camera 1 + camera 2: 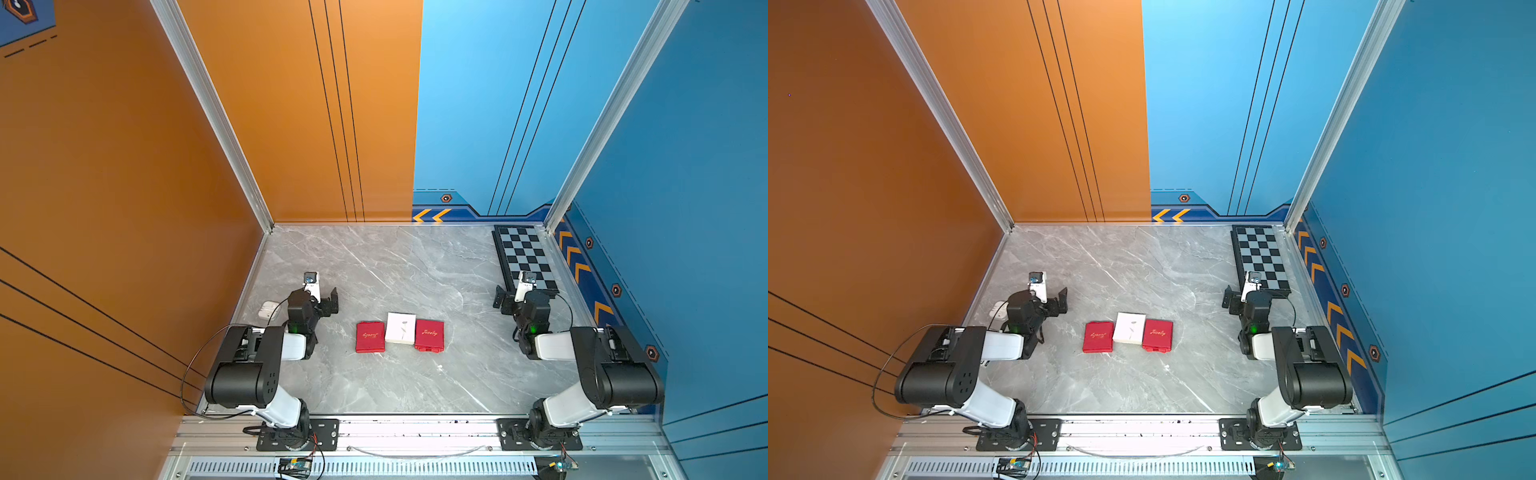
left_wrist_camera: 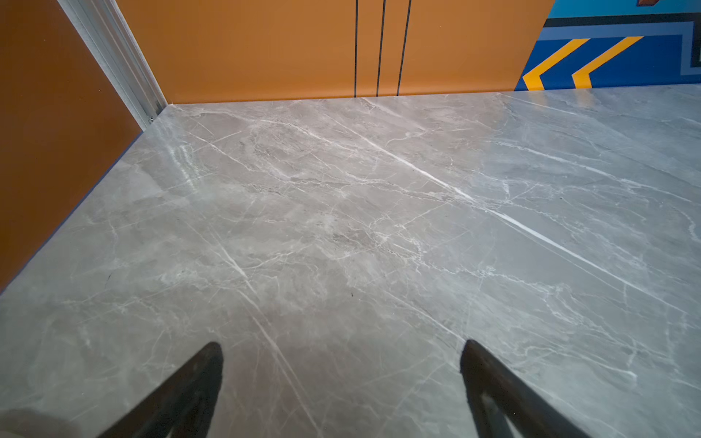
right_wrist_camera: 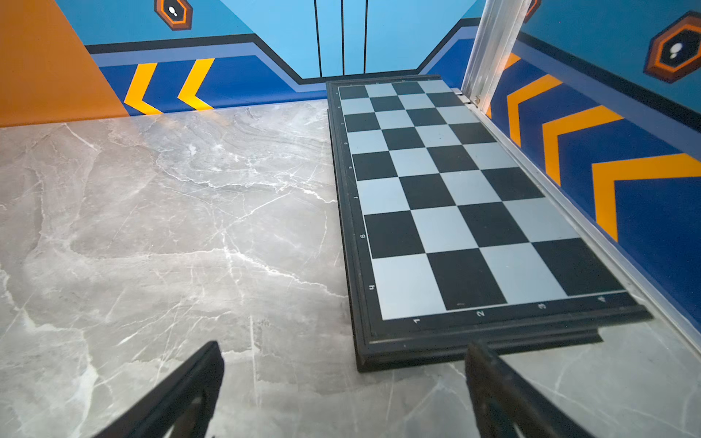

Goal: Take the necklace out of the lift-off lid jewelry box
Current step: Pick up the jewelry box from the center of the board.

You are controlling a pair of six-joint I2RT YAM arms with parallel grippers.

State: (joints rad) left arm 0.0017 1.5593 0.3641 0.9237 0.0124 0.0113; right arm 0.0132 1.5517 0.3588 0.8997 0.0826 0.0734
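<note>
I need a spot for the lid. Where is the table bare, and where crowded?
Bare: the table stretch between the three boxes and the back wall, up to the chessboard; also the strip between boxes and front rail. Crowded: the boxes stand packed together; an earbud case lies by the left arm.

A grey marble table (image 1: 374,270) is carrying three flat boxes in a row toward 6 o'clock of its middle: a red box (image 1: 370,337), a white box (image 1: 400,328) and a second red box (image 1: 429,336). A chessboard (image 1: 524,257) is lying in the 2 o'clock corner, and a white earbud case (image 1: 266,309) is sitting at the 9 o'clock edge.
</note>
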